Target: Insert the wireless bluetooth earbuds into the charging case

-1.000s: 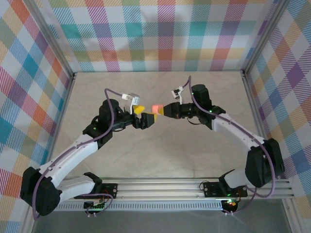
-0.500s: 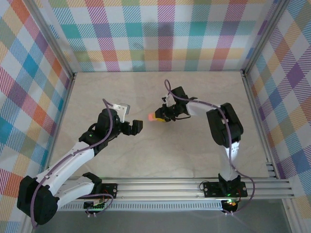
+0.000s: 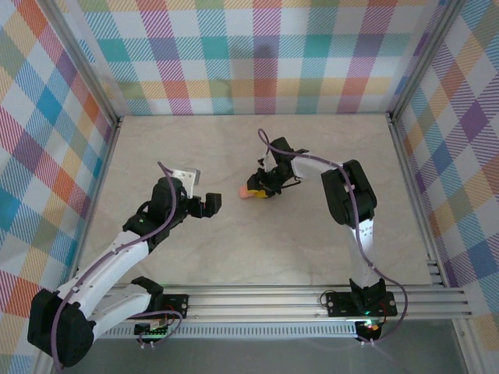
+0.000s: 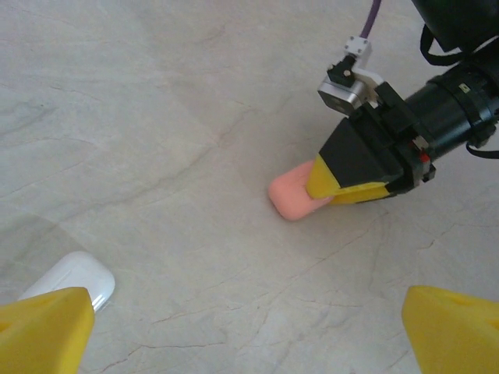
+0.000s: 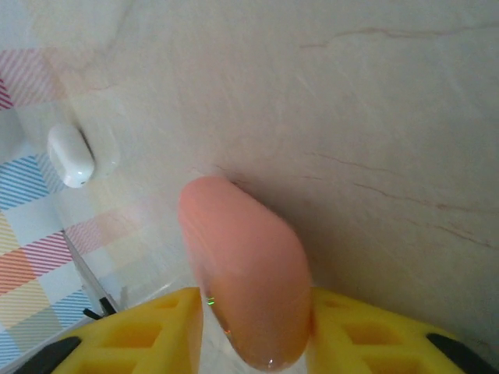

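The right gripper [image 4: 341, 184] is clamped on a closed pinkish-orange, pebble-shaped plastic charging case [image 4: 288, 196], held low against the pale marbled table [image 4: 156, 117]. Left of that case hovers the left gripper [image 3: 211, 204], its fingers wide apart and holding nothing, with a white pebble-shaped case [image 4: 72, 282] lying beside it. Judging by the shut lids, the earbuds seem to be inserted already; setting the pinkish-orange case down and letting go remains.

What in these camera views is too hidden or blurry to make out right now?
White case: left wrist view, near end hidden behind a finger of the left gripper.
Pink case: right wrist view, lower end hidden between the right gripper fingers, blurred up close.
Pink case lid seam: top view, too small to tell.
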Controlling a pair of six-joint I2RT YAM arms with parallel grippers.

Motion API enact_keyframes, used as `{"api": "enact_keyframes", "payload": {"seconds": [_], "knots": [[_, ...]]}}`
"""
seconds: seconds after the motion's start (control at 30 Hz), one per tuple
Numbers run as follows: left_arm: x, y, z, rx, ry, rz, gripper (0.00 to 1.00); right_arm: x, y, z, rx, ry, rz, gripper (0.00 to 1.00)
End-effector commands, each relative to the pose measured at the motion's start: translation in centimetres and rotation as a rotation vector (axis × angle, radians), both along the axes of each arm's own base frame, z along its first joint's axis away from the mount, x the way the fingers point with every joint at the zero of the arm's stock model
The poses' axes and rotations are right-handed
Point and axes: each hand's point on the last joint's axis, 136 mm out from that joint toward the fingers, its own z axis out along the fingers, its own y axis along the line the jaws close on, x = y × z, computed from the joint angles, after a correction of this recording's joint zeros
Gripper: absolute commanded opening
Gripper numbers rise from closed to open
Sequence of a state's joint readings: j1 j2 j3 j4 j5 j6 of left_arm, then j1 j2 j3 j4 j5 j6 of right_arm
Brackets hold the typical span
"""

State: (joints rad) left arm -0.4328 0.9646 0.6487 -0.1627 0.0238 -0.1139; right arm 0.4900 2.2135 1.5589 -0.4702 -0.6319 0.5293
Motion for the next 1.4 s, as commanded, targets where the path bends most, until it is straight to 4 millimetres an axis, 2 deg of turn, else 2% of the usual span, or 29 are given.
{"api": "enact_keyframes", "payload": {"seconds": [0.0, 0.13, 0.27, 0.33, 0.5, 0.63, 0.73, 0.83, 0.93, 1.1, 1.2, 1.37], "knots": [[0.1, 1.2, 0.1, 0.018, -0.008, 0.027, 1.00, -0.9, -0.9, 0.5, -0.056, 0.013, 0.017, 0.46], [0.7, 2.4, 0.7, 0.022, -0.032, 0.063, 1.00, -1.0, -1.7, 2.2, -0.066, -0.013, 0.015, 0.52], [1.7, 4.9, 0.9, 0.047, -0.073, 0.154, 1.00, -0.8, -3.6, 5.0, -0.086, -0.112, -0.013, 0.54], [2.6, 7.0, 0.5, 0.066, -0.085, 0.233, 1.00, -0.4, -5.6, 6.3, -0.140, -0.197, -0.044, 0.59], [4.8, 11.9, -0.6, 0.077, -0.133, 0.433, 1.00, 0.8, -12.9, 9.2, -0.386, -0.483, -0.163, 0.73], [6.2, 14.3, -1.9, 0.118, -0.151, 0.519, 1.00, 2.0, -17.8, 10.3, -0.578, -0.754, -0.233, 0.89], [7.2, 14.4, -3.1, 0.162, -0.151, 0.488, 1.00, 2.0, -21.2, 11.3, -0.717, -0.889, -0.290, 0.99], [7.8, 14.3, -3.8, 0.143, -0.205, 0.480, 1.00, 1.9, -25.2, 11.8, -0.882, -0.971, -0.387, 1.00], [8.2, 14.0, -4.2, 0.134, -0.242, 0.459, 1.00, 1.7, -27.5, 11.4, -0.920, -1.032, -0.427, 1.00], [9.0, 13.7, -5.3, 0.130, -0.229, 0.435, 1.00, 1.2, -27.8, 9.9, -0.780, -1.161, -0.469, 1.00], [8.9, 13.4, -6.6, 0.127, -0.235, 0.417, 1.00, 0.8, -27.8, 8.9, -0.734, -1.202, -0.471, 1.00], [8.7, 13.0, -8.8, 0.113, -0.269, 0.400, 1.00, 0.8, -29.1, 9.5, -0.720, -1.360, -0.520, 1.00]]}}
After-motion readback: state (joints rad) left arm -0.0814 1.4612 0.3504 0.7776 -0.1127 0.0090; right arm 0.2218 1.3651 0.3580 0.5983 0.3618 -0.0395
